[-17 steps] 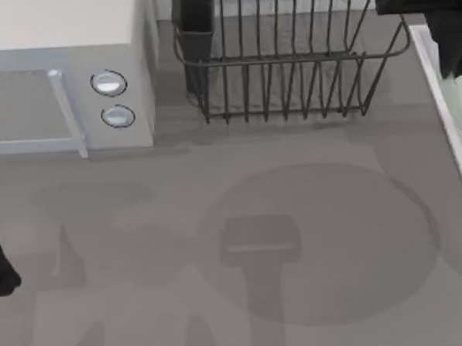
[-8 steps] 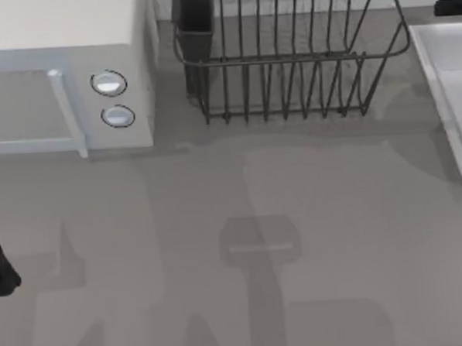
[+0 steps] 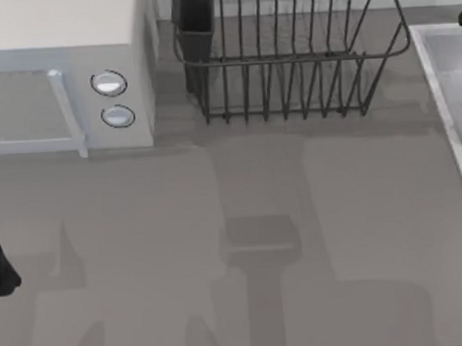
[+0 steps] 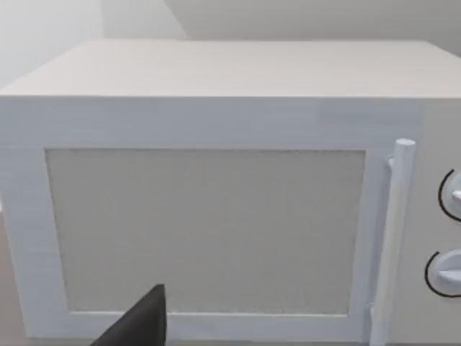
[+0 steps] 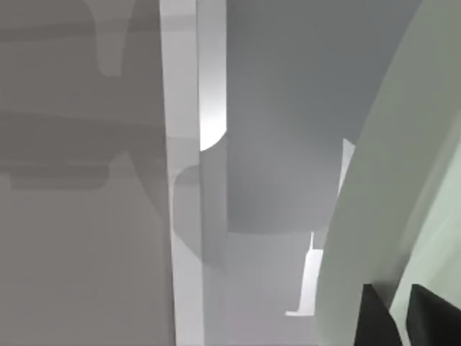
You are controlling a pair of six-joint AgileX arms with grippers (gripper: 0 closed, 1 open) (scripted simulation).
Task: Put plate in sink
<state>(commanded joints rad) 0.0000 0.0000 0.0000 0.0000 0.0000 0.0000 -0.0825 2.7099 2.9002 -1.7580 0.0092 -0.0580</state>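
Pale mint-green plate (image 5: 389,216) held on edge above the sink (image 5: 274,144) basin at the table's far right, pinched at its rim by the right gripper (image 5: 403,317) with fingers clamped on it. Sink's white rim (image 3: 444,107) just right of the dark wire dish rack (image 3: 287,61). Left gripper (image 4: 140,324) parked at the near left facing the white microwave (image 4: 216,216), finger state impossible to tell.

Open grey tabletop (image 3: 335,237) in front; white box microwave (image 3: 63,73) blocks the rear left, dark wire dish rack (image 3: 287,61) the rear centre, white-rimmed sink (image 3: 444,107) the right edge.
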